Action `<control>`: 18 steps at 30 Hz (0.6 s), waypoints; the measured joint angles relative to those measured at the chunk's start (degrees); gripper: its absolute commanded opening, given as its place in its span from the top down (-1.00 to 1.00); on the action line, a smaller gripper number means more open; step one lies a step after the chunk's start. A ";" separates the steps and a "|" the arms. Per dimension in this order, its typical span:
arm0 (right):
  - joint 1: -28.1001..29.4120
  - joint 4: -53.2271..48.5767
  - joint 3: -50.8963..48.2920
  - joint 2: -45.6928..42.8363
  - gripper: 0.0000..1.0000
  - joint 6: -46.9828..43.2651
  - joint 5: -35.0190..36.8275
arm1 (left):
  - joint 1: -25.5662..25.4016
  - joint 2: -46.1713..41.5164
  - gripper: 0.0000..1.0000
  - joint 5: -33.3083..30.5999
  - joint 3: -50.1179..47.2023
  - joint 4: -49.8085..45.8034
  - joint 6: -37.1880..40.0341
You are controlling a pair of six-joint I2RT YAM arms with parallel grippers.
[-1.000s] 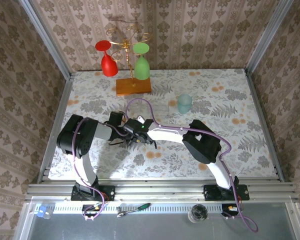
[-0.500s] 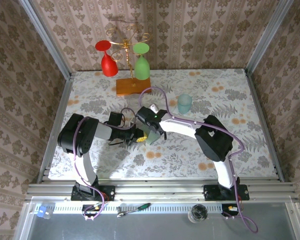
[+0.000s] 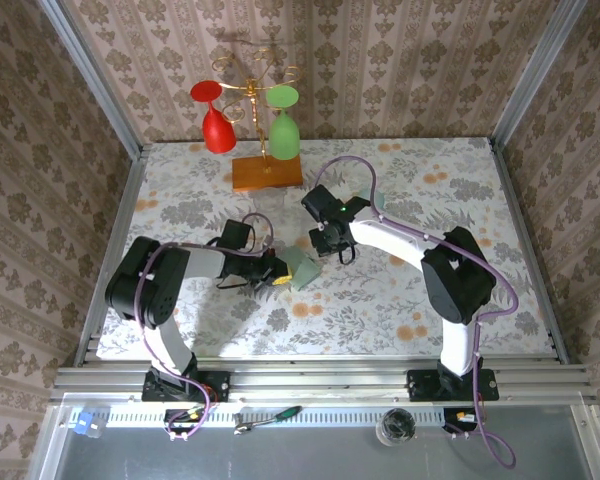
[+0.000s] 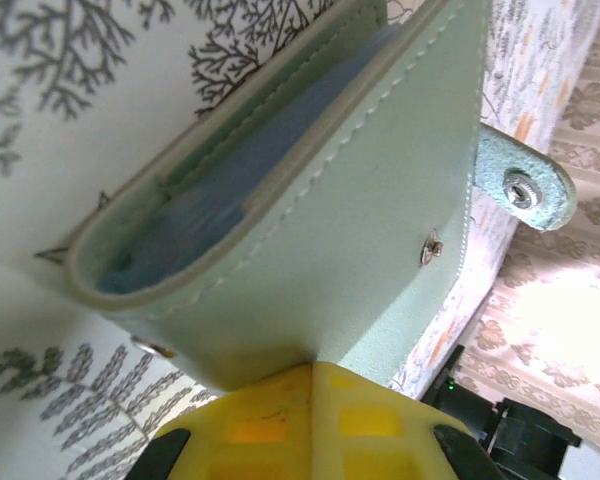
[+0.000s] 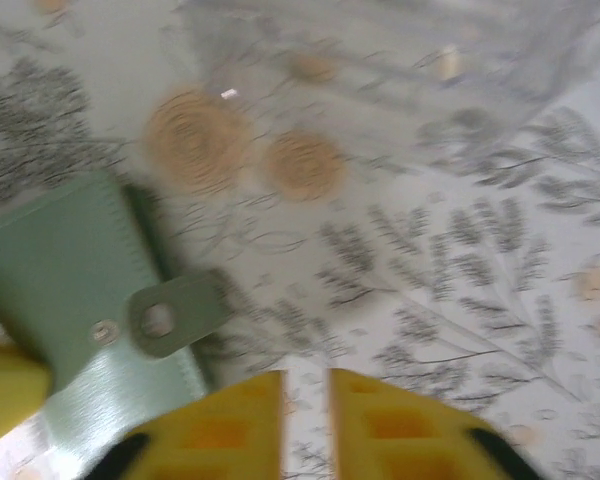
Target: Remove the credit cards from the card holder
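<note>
The left gripper (image 3: 282, 279) clamps 1 edge of the card holder (image 4: 380, 230) at mid-table (image 3: 430, 200) — pale green, snap tab (image 5: 175, 315) loose, a blue credit card (image 4: 220, 200) tucked inside. The right gripper (image 5: 305, 400) hovers beside it — jaws a narrow slit apart, empty.

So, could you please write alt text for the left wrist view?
The left end effector grips the green card holder by one edge, close up against the floral table. A blue layer shows in its pocket, and its snap strap sticks out at right.
</note>
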 measured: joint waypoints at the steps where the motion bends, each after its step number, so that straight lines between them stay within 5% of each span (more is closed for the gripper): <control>1: 0.04 0.00 0.00 0.00 0.24 0.15 -2.12 | -0.13 -0.35 0.92 -0.81 0.42 -1.42 0.15; 7: 0.33 -0.20 0.90 0.79 0.02 -0.02 -8.57 | -0.11 -2.47 0.83 -5.14 2.08 -7.56 0.63; 18: 0.31 0.13 5.70 8.72 -0.02 -0.55 -11.80 | 0.98 -6.29 0.78 -11.43 2.38 -11.30 0.52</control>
